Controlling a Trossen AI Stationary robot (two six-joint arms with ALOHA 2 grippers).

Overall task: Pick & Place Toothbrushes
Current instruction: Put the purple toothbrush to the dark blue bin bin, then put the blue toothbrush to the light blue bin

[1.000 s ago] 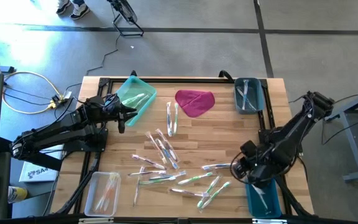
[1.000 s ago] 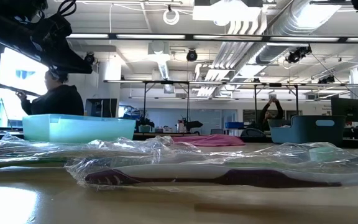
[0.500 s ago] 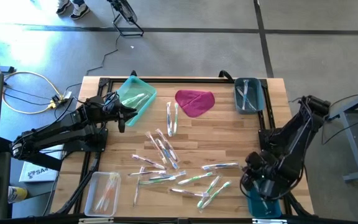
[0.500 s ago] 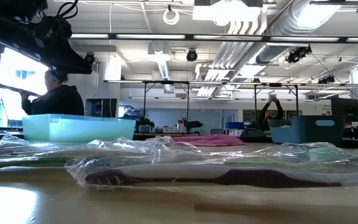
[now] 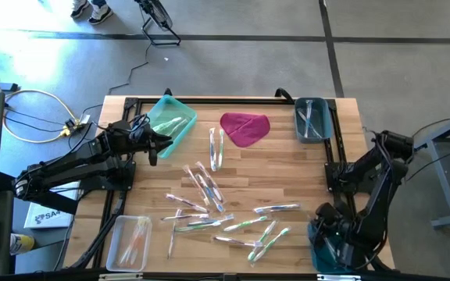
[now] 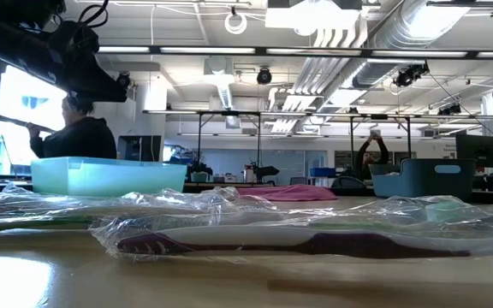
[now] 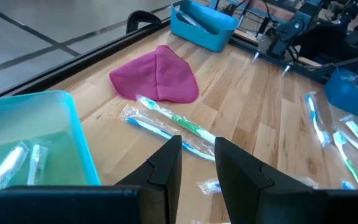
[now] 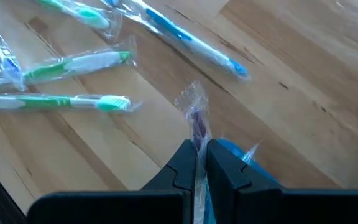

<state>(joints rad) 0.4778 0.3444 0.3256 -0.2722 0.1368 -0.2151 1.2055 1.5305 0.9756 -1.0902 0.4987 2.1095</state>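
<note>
Several wrapped toothbrushes lie flat and scattered on the middle of the wooden table; one with a dark purple handle fills the front of the low view. My right gripper hovers by the near right corner, above the rim of a blue bin, shut on one wrapped toothbrush. My left gripper waits beside the teal tray. Its fingers stand a narrow gap apart and hold nothing. My right gripper pinches a wrapped toothbrush with a dark purple handle between its two fingers. The crinkled wrapper end sticks out past the fingertips, and the brush runs along the fingers. It is lifted clear of the table; the rest is hidden by the gripper.
A magenta cloth lies at the far middle. A grey-blue bin with brushes sits at the far right, and a clear bin with brushes at the near left. The teal tray holds a few brushes. People show in the room behind.
My right gripper has moved toward the table's near right corner, carrying the toothbrush from above the scattered pile to over the blue bin's edge. The left arm has kept still.
</note>
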